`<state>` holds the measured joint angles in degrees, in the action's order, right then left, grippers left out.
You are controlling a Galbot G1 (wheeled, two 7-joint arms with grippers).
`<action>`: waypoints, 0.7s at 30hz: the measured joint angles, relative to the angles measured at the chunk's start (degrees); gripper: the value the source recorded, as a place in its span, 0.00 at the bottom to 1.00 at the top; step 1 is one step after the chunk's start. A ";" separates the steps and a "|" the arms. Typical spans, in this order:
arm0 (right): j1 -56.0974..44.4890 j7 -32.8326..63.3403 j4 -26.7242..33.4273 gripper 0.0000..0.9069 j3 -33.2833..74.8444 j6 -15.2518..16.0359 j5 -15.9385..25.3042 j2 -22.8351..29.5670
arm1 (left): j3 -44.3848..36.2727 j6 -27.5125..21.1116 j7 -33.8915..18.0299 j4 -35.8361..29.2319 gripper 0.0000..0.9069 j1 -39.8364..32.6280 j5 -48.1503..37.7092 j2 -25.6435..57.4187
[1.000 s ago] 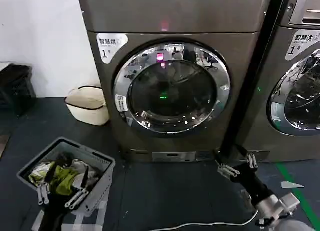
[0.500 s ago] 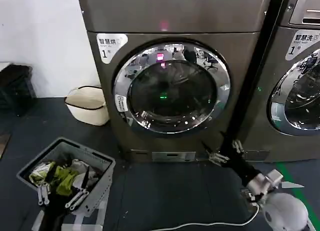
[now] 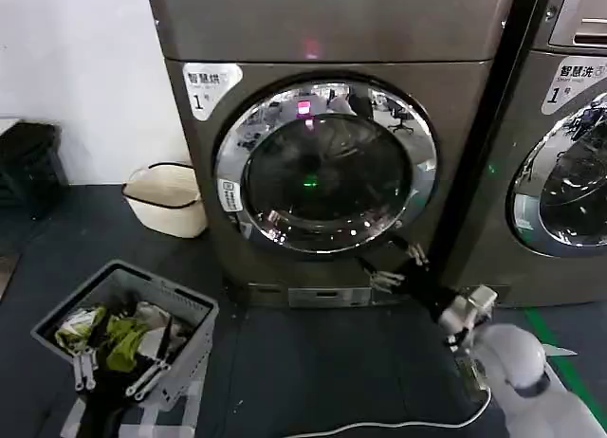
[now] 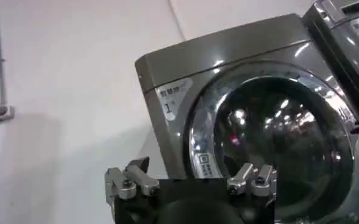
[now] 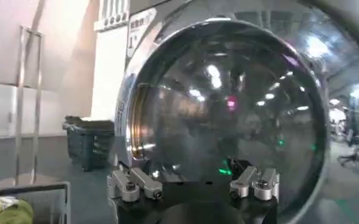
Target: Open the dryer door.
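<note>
- While the dryer door [image 3: 325, 166] sits shut against the front of the dark bronze-grey dryer [image 3: 322, 26], the right claw [image 3: 399, 264] hangs just below the door's lower right rim, low on the machine's front panel.
- That right claw is spread, its two fingers [image 3: 384, 279] apart with nothing between them; whether a fingertip touches the chrome ring cannot be told from the head view.
- From the right wrist view, the door [image 5: 228, 115] looms close ahead, its dark glass full of reflected lights, and the claw [image 5: 193, 182] shows its two finger ends wide apart at the frame's edge.
- Seen from the left wrist view, the left claw [image 4: 190, 181] is spread too, empty, held well back from the dryer [image 4: 228, 49] with the door [image 4: 277, 146] farther off.
- On the floor to the robot's left stands a grey basket [image 3: 185, 310] with clothes [image 3: 112, 334] in it.
- Beside the dryer's left flank, near the wall, sits a cream tub [image 3: 169, 199].
- To the right stands a lighter silver machine [image 3: 550, 154] with its own round door.
</note>
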<state>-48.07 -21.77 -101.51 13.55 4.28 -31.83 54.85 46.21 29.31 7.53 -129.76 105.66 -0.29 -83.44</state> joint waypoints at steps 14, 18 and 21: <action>8.49 -0.51 5.53 1.00 -7.12 -1.28 -1.27 1.46 | 0.09 0.34 0.05 -0.15 1.00 0.08 0.23 -0.15; 10.85 -0.48 6.79 1.00 -8.91 -1.38 -1.45 2.28 | 0.10 0.41 0.07 -0.18 1.00 0.12 0.28 -0.24; 12.66 -0.48 7.75 1.00 -10.33 -1.38 -1.48 3.15 | 0.13 0.46 0.09 -0.18 1.00 0.16 0.32 -0.37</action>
<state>-35.41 -22.25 -93.76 3.22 2.89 -33.31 58.00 46.35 29.78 7.62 -129.94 105.82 0.03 -83.81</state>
